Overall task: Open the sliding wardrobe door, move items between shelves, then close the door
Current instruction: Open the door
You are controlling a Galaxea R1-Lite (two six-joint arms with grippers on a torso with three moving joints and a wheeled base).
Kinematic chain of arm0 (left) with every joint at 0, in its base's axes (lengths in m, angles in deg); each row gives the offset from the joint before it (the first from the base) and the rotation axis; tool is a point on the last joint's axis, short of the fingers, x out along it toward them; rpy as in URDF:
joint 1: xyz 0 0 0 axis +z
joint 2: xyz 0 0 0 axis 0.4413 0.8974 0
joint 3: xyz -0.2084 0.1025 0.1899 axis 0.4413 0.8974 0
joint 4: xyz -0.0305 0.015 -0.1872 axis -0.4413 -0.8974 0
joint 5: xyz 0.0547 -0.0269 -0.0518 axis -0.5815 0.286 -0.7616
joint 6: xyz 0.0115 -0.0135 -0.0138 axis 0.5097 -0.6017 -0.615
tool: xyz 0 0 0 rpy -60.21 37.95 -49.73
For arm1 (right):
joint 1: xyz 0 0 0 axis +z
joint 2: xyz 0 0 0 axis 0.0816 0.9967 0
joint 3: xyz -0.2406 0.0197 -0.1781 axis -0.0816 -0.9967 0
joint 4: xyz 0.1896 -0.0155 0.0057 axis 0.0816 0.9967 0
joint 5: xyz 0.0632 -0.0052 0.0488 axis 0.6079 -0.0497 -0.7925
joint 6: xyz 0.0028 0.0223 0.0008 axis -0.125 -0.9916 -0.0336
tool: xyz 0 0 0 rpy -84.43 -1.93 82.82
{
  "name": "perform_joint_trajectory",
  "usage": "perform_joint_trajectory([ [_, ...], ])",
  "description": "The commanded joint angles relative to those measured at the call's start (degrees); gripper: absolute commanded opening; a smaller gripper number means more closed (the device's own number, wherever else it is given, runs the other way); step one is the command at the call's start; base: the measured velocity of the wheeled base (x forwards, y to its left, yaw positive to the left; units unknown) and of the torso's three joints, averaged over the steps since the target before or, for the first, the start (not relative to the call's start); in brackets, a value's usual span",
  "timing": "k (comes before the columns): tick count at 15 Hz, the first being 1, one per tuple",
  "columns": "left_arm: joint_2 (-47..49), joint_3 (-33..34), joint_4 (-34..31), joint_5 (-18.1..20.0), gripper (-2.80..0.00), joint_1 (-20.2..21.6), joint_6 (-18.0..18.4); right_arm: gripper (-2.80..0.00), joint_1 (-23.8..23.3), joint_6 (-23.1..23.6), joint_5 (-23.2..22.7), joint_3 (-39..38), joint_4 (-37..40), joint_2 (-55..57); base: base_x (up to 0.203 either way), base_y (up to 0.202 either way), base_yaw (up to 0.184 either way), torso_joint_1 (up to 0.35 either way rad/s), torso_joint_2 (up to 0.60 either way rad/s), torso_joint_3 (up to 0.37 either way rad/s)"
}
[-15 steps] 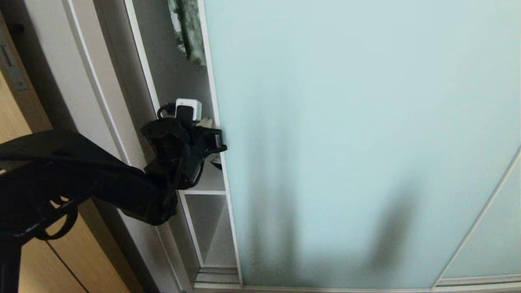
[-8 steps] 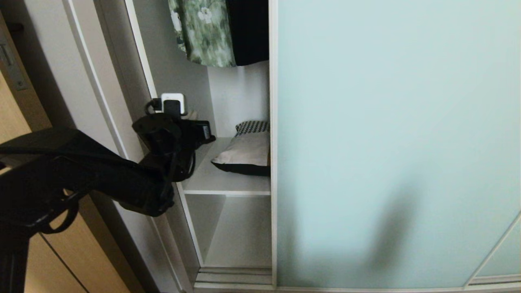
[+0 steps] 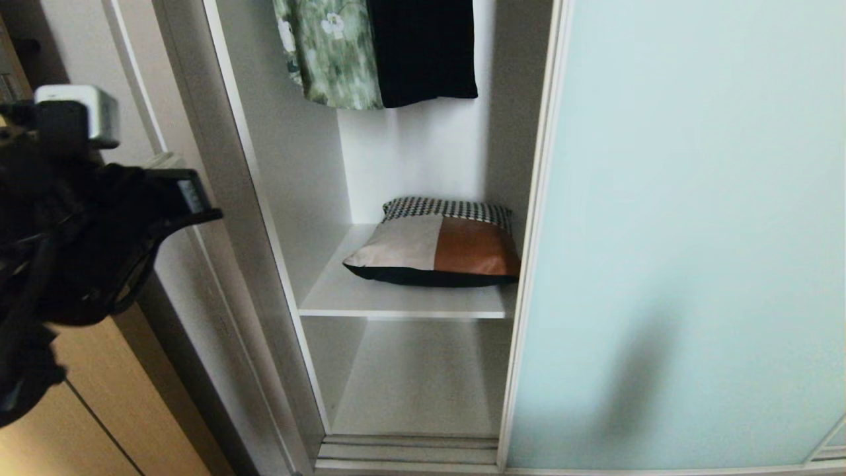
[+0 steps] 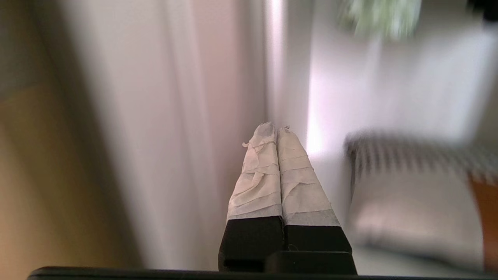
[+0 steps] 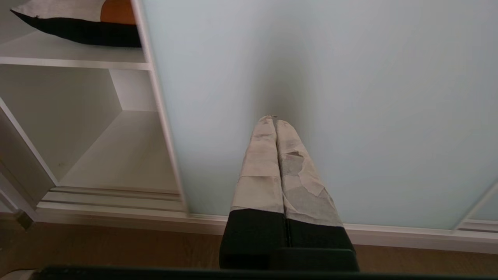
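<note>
— Frosted blue-green glass fills about the right third of what I see: the sliding wardrobe door [image 3: 694, 231] stands to my right, its silver-white edge beside the open bay. What do you make of the inside?

— White laminate. The upper shelf [image 3: 403, 301] carries the cushion [image 3: 436, 244], lying flat with its houndstooth strip toward the back wall and the rust patch nearest the door. The lower shelf [image 3: 416, 390] lies beneath it, and a green floral garment [image 3: 327, 53] and a black one [image 3: 423, 49] hang above.

— And your arms?

— My left gripper [image 4: 272, 130] is raised at my left, outside the wardrobe's white side frame [image 3: 228, 198], pointing toward the opening, its taped fingers [image 4: 256, 171] pressed together on nothing. My right gripper [image 5: 272, 120] hangs low near the floor, aimed at the door's glass, fingers likewise closed and empty.
</note>
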State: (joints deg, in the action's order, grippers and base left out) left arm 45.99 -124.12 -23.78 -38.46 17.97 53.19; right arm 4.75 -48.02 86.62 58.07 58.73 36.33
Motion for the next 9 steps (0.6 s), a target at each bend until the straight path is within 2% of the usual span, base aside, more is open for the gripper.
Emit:
perform_joint_trajectory([
  [1,-21.3,16.3,-1.9,-0.8,-2.8,1.4,-0.4,-2.8,0.0,0.0,0.0,0.0,0.0,0.1,0.0,0.0,0.0,0.0,0.0,0.0],
  [4,-38.1,27.8,-8.7,-2.5,-2.8,3.9,-3.3,-2.8,0.0,0.0,0.0,0.0,0.0,0.1,0.0,0.0,0.0,0.0,0.0,0.0],
  [6,-49.5,30.9,-17.7,-3.0,-2.8,4.5,-4.8,-2.8,0.0,0.0,0.0,0.0,0.0,0.1,0.0,0.0,0.0,0.0,0.0,0.0],
  [9,-65.7,32.8,-35.2,-3.2,-2.8,5.1,-6.0,-2.8,0.0,0.0,0.0,0.0,0.0,0.1,0.0,0.0,0.0,0.0,0.0,0.0],
])
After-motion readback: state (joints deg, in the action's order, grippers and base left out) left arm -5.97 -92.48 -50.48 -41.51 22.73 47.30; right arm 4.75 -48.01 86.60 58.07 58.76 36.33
